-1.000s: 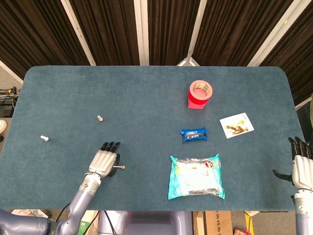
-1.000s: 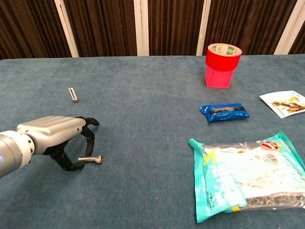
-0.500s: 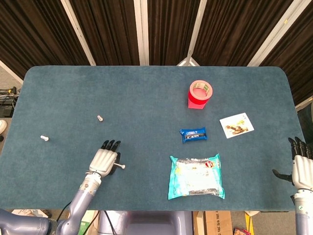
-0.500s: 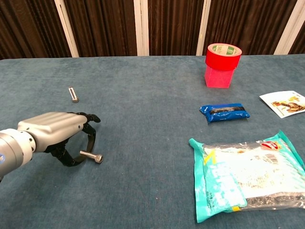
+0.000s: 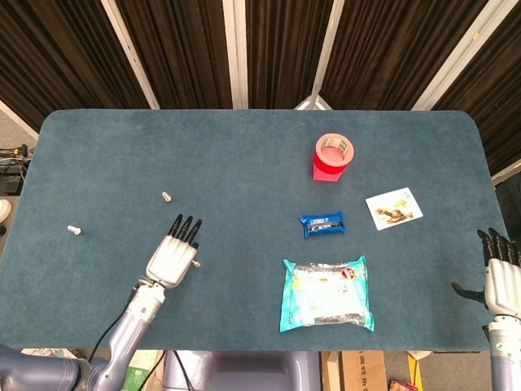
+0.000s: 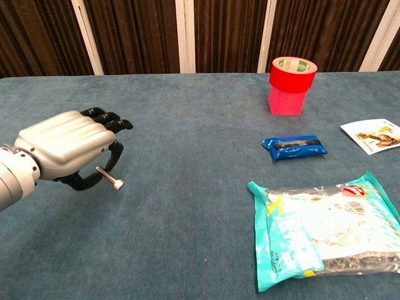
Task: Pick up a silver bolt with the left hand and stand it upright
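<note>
A silver bolt (image 6: 110, 178) hangs above the blue table (image 6: 187, 125), pinched between the thumb and a finger of my left hand (image 6: 65, 150). It lies roughly level, with its head pointing right. In the head view the left hand (image 5: 173, 257) is at the front left of the table, and the bolt (image 5: 195, 262) pokes out at its right side. My right hand (image 5: 502, 281) is off the table's front right corner, fingers apart and holding nothing.
Two more small silver bolts (image 5: 166, 196) (image 5: 74, 230) lie at the left. A red tape roll on a pink box (image 6: 292, 84) stands at the back right, with a blue packet (image 6: 295, 147), a teal snack bag (image 6: 325, 228) and a printed card (image 6: 375, 135) nearby.
The left hand has risen from the table with the bolt in its pinch. The bolt lay on the cloth one second ago and now hangs clear of it. The right hand has barely moved.
</note>
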You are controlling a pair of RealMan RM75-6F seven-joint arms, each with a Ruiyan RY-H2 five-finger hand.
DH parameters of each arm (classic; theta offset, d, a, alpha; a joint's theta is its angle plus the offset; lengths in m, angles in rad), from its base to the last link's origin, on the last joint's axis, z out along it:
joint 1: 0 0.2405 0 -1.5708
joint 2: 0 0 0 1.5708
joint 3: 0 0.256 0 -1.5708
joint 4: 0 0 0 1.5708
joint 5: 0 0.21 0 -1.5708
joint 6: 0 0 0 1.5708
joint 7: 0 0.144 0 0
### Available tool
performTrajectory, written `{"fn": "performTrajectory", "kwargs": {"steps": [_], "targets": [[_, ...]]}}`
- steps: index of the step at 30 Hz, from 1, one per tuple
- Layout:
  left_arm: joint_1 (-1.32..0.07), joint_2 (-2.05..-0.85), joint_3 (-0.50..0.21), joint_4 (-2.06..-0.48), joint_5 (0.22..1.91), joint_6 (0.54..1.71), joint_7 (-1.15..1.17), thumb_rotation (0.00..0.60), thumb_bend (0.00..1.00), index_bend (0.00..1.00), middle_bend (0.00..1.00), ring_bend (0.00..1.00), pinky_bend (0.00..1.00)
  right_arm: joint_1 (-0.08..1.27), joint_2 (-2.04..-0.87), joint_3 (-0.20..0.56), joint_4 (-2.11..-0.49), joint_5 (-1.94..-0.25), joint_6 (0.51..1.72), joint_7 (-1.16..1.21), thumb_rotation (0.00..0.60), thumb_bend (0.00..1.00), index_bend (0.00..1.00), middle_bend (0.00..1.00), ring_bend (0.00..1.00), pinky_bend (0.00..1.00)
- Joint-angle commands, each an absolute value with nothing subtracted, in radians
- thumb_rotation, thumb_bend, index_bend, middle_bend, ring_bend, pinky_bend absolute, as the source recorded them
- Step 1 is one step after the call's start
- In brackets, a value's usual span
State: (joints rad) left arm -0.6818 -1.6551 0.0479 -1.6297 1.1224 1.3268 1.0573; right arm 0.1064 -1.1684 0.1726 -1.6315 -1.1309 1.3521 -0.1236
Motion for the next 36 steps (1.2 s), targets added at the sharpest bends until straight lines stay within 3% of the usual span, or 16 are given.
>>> {"fn": "performTrajectory", "kwargs": {"steps": [1, 15, 36], "targets": [[-0.7, -1.644, 0.074, -1.577, 1.177, 1.335, 1.156, 0.6, 0.58, 0.57, 0.05, 0.0, 0.0, 0.107, -1.169, 0.172, -1.631, -1.131, 1.352, -0.123, 0.6, 0.0, 0.11, 0.0, 0.0, 0.0], [-0.735, -1.657, 0.107, -1.419, 1.299, 1.276, 1.322, 0.6, 0.57, 0.56, 0.05, 0.0, 0.0, 0.108, -1.167, 0.172, -1.632, -1.129, 1.345, -0.118, 0.6, 0.0, 0.11, 0.0, 0.0, 0.0], [-0.745, -1.692, 0.112, -1.356, 1.381, 1.211, 1.421, 0.6, 0.55, 0.56, 0.04, 0.0, 0.0, 0.105, -1.163, 0.176, -1.632, -1.129, 1.35, -0.106, 0.6, 0.0, 0.11, 0.0, 0.0, 0.0]]}}
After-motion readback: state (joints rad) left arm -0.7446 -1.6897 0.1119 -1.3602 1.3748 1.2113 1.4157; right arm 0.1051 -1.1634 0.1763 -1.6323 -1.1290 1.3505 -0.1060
